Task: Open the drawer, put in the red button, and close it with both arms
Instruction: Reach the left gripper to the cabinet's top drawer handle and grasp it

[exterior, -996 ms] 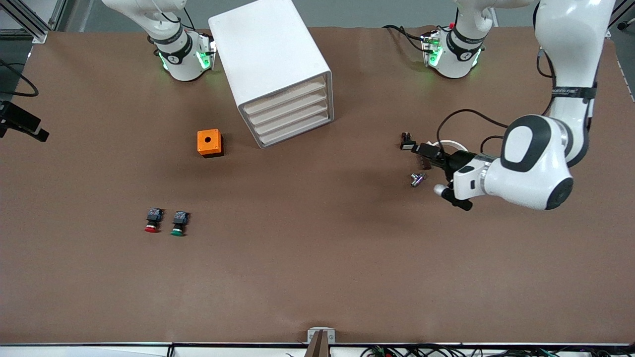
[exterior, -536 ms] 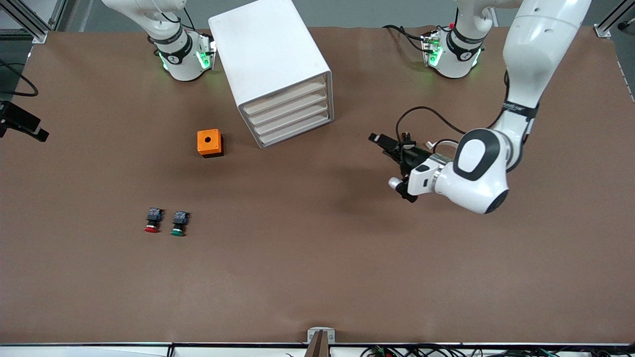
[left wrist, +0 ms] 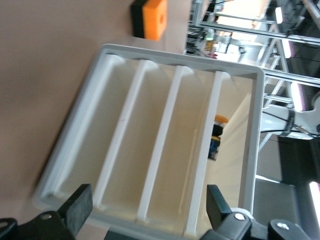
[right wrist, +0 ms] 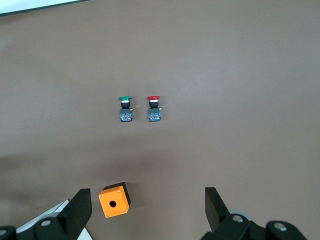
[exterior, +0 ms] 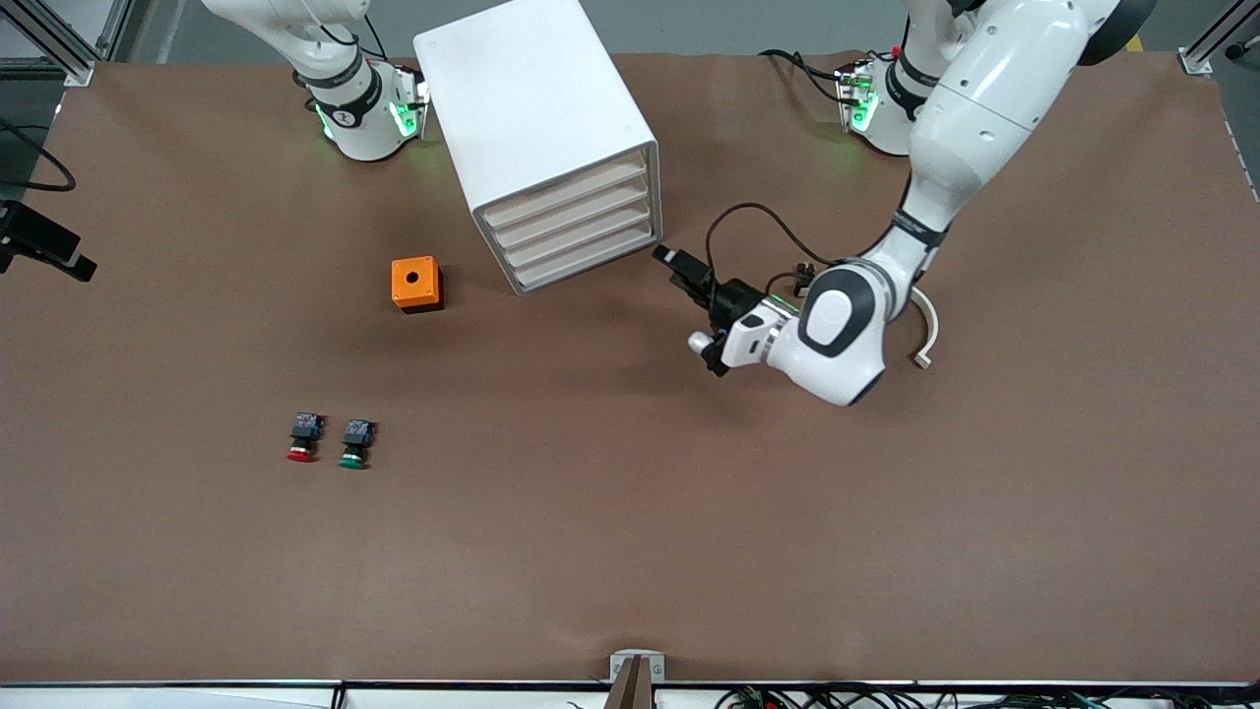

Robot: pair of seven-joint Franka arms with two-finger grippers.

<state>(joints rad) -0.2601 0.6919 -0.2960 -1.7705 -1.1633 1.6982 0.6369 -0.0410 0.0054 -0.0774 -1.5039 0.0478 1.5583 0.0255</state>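
Observation:
The white cabinet [exterior: 536, 108] stands near the robots' bases, and its four drawer fronts sit flush. The drawer [exterior: 569, 191] is the topmost one; in the left wrist view the drawer [left wrist: 235, 150] is the slot farthest from the brown table. My left gripper [exterior: 686, 276] hovers open just in front of the drawer fronts, at the left arm's end of the cabinet; the left gripper [left wrist: 148, 210] has nothing between its fingers. The red button [exterior: 301, 439] lies much nearer the front camera, beside a green-capped one [exterior: 354, 444]. My right gripper [right wrist: 148, 207] hangs open high over the table, looking down on the red button [right wrist: 154, 110].
An orange box [exterior: 415, 284] with a round hole sits beside the cabinet, toward the right arm's end. A small black part [exterior: 807, 274] and a white curved piece [exterior: 926, 333] lie by the left arm. A small yellow-and-blue thing [left wrist: 216, 136] shows in the topmost slot.
My left arm has swung from its own end of the table toward the cabinet's front, with its gripper open throughout. The buttons, the orange box and the right arm's base have not moved.

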